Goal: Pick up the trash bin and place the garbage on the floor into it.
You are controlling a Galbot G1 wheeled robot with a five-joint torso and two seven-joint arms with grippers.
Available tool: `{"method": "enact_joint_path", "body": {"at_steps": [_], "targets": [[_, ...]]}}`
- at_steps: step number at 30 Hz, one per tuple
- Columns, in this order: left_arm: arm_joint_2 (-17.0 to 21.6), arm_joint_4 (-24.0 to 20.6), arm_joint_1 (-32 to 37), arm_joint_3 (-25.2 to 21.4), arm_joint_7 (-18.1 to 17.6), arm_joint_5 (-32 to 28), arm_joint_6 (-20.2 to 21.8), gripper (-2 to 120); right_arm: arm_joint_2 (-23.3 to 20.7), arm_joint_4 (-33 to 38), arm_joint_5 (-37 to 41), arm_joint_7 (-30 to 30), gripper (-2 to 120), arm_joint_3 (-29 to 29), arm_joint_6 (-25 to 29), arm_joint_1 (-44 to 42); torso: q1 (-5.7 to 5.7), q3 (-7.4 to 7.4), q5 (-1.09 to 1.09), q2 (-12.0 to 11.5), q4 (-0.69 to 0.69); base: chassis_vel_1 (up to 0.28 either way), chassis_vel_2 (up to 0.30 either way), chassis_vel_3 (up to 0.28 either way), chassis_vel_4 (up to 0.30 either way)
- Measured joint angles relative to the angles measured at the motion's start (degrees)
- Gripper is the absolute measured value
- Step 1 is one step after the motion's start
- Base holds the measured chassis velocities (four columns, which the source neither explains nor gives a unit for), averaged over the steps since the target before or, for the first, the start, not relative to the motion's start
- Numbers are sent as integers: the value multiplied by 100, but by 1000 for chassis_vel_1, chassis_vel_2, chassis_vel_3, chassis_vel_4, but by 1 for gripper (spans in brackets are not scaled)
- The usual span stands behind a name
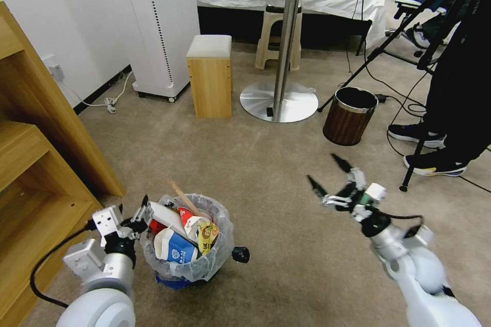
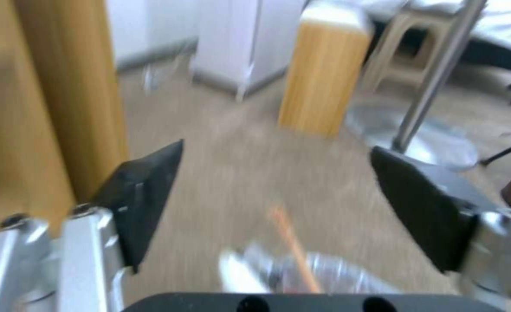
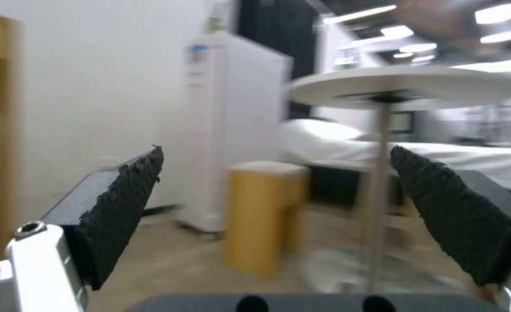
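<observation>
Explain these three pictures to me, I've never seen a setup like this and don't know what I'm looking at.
It is a wheeled robot with two arms. One picture looks down from its head; the other two come from cameras on its wrists. On the carpet stands a small round dark bin lined with clear plastic, full of cartons, wrappers and a wooden stick. The left tool is open beside the bin's rim. The right tool hangs open in the air, holding nothing. A brown cylindrical bin with a chrome rim stands farther off.

Both arms have white, rounded shells with silver metal joints. The left gripper (image 1: 134, 210) and the right gripper (image 1: 327, 176) have black pointed fingers (image 3: 123, 208) with a rough texture on silver brackets with screws. A black cable (image 1: 43, 265) loops from the left wrist.
</observation>
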Motion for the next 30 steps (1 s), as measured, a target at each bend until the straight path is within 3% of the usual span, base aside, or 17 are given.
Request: {"method": "enact_joint_path", "body": {"at_steps": [4,8,18,30], "targets": [[243,-157,115,-130,562,681,-481,99,234,493,-124,574,100,547,40,-596,0,0,0,0,0,0,0,0,0],[479,-253,144,-162,793,612,-586,100,349,883,-139,740,100,886,44,-1046,0,0,0,0,-1,0,0,0,0],[962,-260,187,-183,1020,413,-437,100,558,1511,-242,1079,100,1240,-153,-1559,0,0,0,0,0,0,0,0,0],[997,-246,193,-193,1031,390,-399,100,577,1519,-241,1092,100,1241,-202,-1579,0,0,0,0,1,0,0,0,0]]}}
